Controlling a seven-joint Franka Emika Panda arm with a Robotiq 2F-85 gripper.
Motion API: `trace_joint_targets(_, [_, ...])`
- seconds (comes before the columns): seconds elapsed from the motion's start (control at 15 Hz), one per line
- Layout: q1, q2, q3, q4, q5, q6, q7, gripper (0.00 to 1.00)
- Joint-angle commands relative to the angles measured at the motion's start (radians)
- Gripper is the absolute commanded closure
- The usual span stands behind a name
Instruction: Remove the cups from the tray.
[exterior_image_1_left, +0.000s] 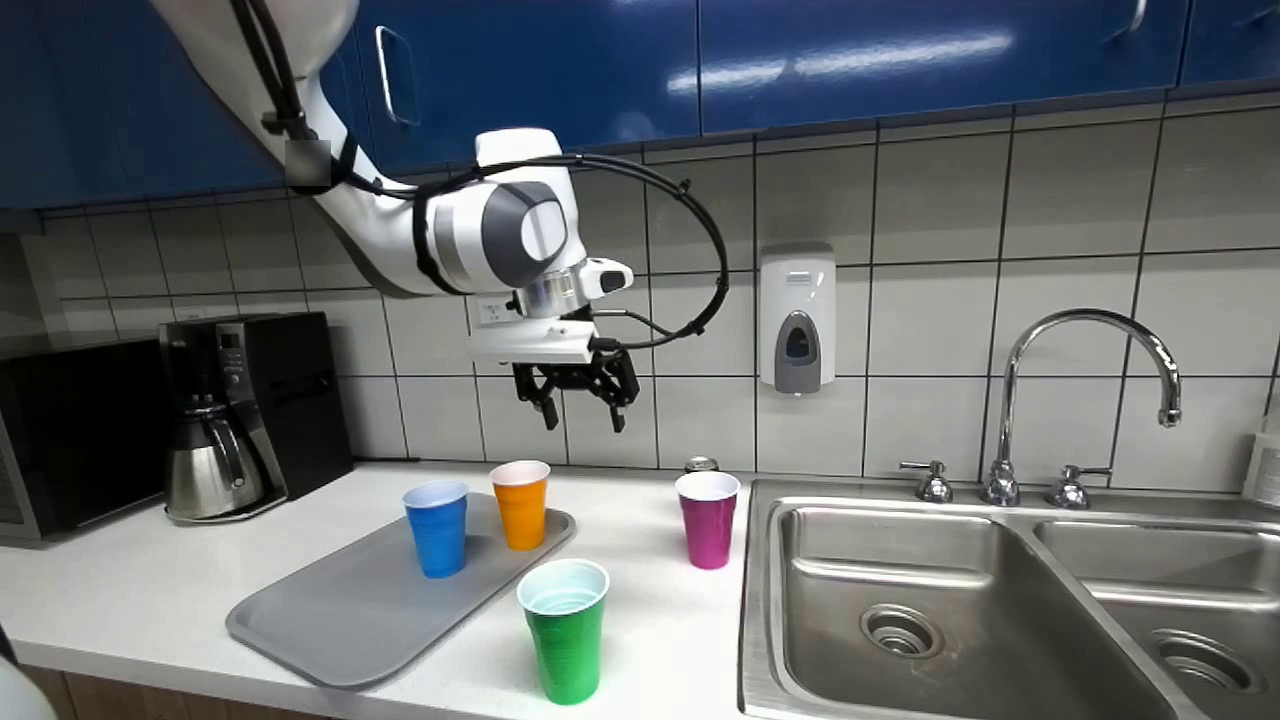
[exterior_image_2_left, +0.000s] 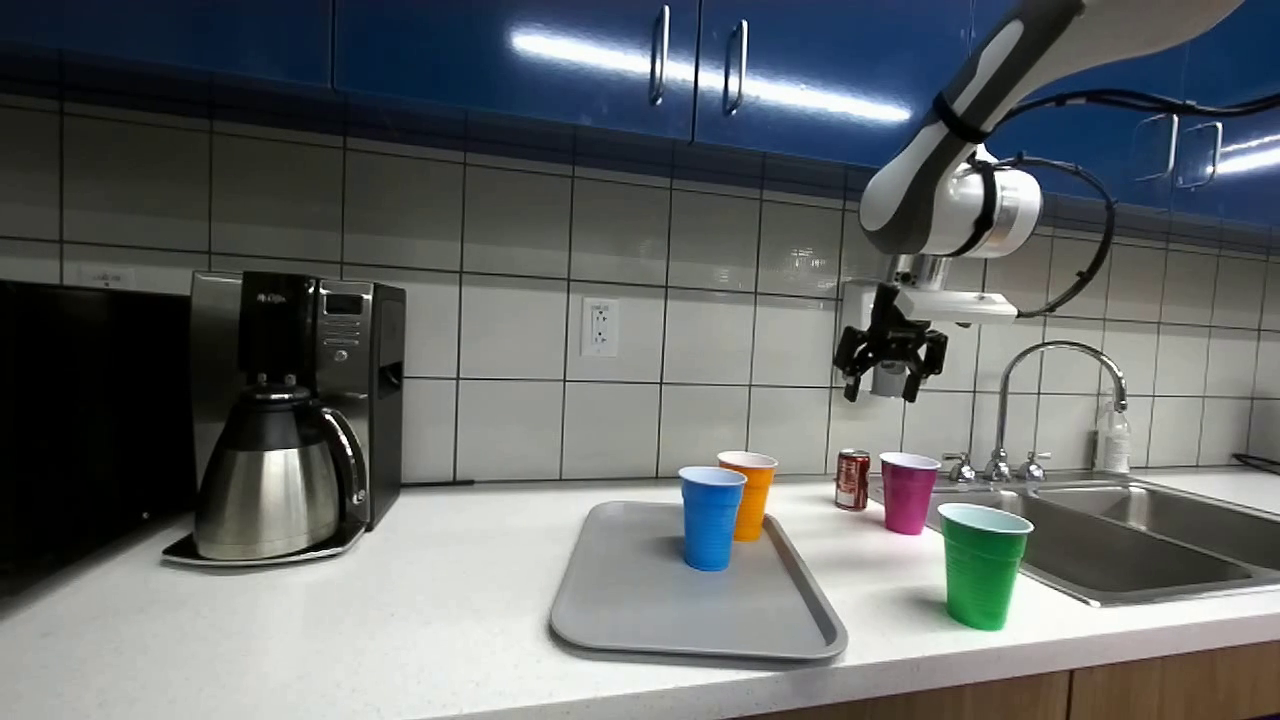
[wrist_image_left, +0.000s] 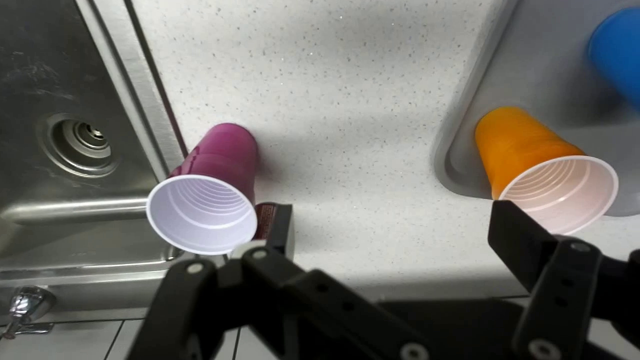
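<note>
Gripper (exterior_image_1_left: 584, 422) spread wide, high up and nearer the sink (exterior_image_1_left: 760, 600) than orange cup (exterior_image_1_left: 522, 515) and blue cup (exterior_image_1_left: 438, 535), both upright on grey tray (exterior_image_1_left: 350, 620).

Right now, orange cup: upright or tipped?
Upright: in both exterior views the orange cup stands base-down on the grey tray, its white-rimmed mouth facing up.
</note>
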Motion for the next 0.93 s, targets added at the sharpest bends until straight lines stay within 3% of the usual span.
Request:
trace_joint_targets(0.0, [0.009, 0.042, 0.030, -0.001, 0.015, 0.069, 0.036, 0.00])
trace_joint_targets(0.47, [0.026, 0.163, 0.060, 0.080, 0.129, 0.072, -0.004, 0.00])
trace_joint_targets(0.87, [0.024, 0.268, 0.091, 0.175, 0.152, 0.067, -0.004, 0.00])
